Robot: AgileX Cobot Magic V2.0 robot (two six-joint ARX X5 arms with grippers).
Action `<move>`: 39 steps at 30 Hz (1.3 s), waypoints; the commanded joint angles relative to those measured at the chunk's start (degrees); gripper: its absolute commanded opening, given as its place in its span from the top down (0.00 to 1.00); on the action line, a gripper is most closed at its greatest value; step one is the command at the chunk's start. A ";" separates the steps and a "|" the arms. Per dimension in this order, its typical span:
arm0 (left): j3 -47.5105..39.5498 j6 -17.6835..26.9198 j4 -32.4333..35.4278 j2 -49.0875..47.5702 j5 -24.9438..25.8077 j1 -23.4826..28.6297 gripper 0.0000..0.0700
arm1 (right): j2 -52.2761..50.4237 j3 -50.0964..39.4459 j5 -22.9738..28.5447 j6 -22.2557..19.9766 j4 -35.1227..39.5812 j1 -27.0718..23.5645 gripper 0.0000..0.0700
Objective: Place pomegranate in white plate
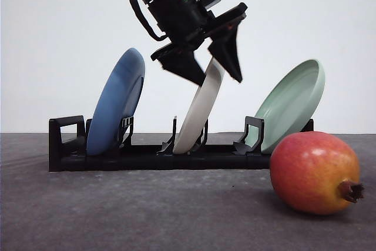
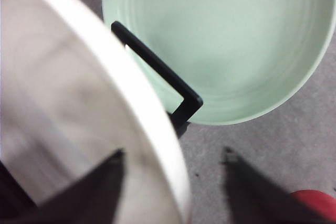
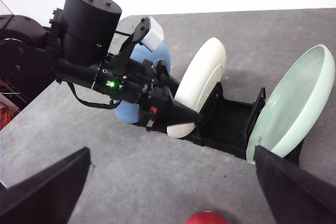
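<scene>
Pomegranate [image 1: 314, 171] sits low right in front view, on table, untouched. White plate [image 1: 200, 107] stands mid-frame in black rack [image 1: 147, 156]. Left gripper [image 1: 214, 63] straddles plate top edge, fingers spread. Right gripper [image 3: 168, 203] wide open, empty. Step: fetching plate. Next: pinch rim, lift out, lay flat

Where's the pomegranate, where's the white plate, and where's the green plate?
pomegranate [image 1: 314, 171], front view, middle of its red skin.
white plate [image 1: 200, 111], front view, its edge, standing in the rack.
green plate [image 2: 231, 40], left wrist view, its inner face.
</scene>
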 commanded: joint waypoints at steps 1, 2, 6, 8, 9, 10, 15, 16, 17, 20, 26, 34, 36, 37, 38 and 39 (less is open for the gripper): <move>1.29 0.81 0.75 0.67 -0.07 -0.86 0.85 | 0.16 0.81 -0.20 0.68 0.37 0.07 0.10; 1.29 0.81 0.62 0.63 -0.07 -0.86 0.92 | 0.17 0.81 -0.22 0.68 0.37 0.07 0.10; 1.31 0.85 -0.60 0.63 -0.15 -1.30 1.00 | 0.17 0.81 -0.20 0.68 0.37 0.07 0.10; 1.31 0.85 -0.94 0.61 -0.53 -1.52 1.00 | 0.17 0.81 -0.20 0.70 0.37 0.09 0.10; 1.32 0.85 -0.96 0.63 -0.55 -1.65 1.00 | 0.17 0.81 -0.20 0.68 0.37 0.09 0.10; 1.39 0.85 -0.97 0.61 -0.55 -1.73 1.00 | 0.17 0.81 -0.20 0.68 0.37 0.07 0.10; 4.01 0.86 -3.09 0.61 -1.21 -1.78 1.00 | 0.17 0.81 -0.20 0.70 0.37 0.07 0.10; 4.89 0.94 -3.74 0.60 -1.25 -1.83 1.00 | 0.17 0.81 -0.20 0.68 0.37 0.09 0.10; 5.80 1.10 -4.39 0.50 -1.29 -1.93 1.00 | 0.17 0.81 -0.20 0.68 0.37 0.09 0.10; 8.93 1.24 -6.53 0.05 -1.40 -2.17 1.00 | 0.17 0.81 -0.20 0.68 0.37 0.09 0.10; 14.85 0.06 -11.10 -2.40 -1.81 -3.15 1.00 | 0.17 0.81 -0.17 0.66 0.39 0.07 0.10; 17.03 -0.26 -20.86 -11.70 -2.97 -5.90 1.00 | 0.17 0.81 -0.20 0.68 0.37 0.08 0.10; 17.03 -0.06 -25.01 -14.80 -3.51 -7.17 1.00 | 0.17 0.81 -0.20 0.68 0.37 0.07 0.10; 17.03 0.02 -26.74 -16.09 -3.69 -7.88 1.00 | 0.17 0.81 -0.20 0.68 0.37 0.07 0.10; 17.03 0.03 -28.40 -17.44 -3.97 -8.75 1.00 | 0.17 0.81 -0.20 0.68 0.37 0.09 0.10; 17.00 0.20 -30.10 -18.82 -4.33 -9.86 1.00 | 0.17 0.81 -0.20 0.68 0.35 0.09 0.10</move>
